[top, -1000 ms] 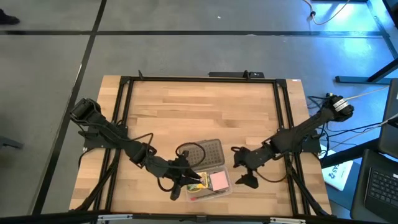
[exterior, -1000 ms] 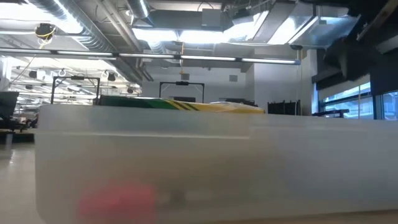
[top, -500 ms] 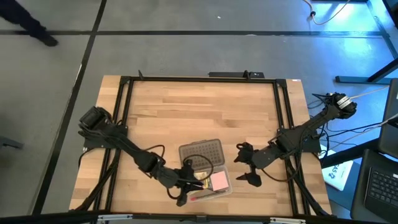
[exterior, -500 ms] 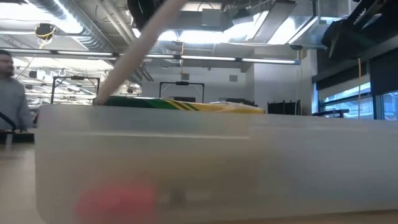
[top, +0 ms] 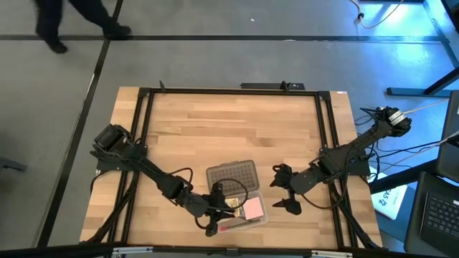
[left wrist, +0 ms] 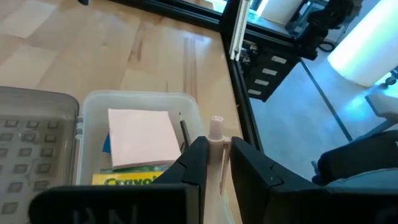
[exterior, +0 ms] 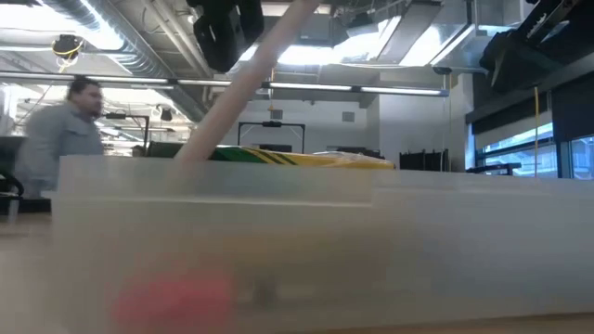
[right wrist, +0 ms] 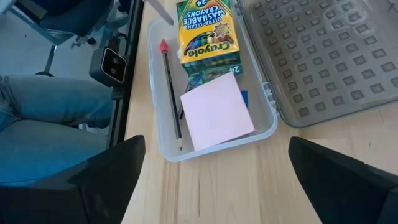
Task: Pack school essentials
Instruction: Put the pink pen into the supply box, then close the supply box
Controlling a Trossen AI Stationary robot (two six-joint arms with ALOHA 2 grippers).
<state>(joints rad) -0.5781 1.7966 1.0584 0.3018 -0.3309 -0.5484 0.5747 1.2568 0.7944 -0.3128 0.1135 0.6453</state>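
Pale wooden tabletop (top: 215, 122) carried a clear plastic case (top: 240, 210) near 6 o'clock, its grey dotted lid (top: 232, 175) folded open toward 12. Inside lay the Crayola crayon box (right wrist: 205, 31), pink square pad (right wrist: 216, 111) and red-tipped pencil (right wrist: 170, 93). Left gripper (left wrist: 214, 163) pinched a pale pencil (left wrist: 216, 132) over the case's 9 o'clock side — right gripper (top: 285, 190) waited at 3 o'clock, fingers spread. A person (exterior: 58, 139) stood beyond.
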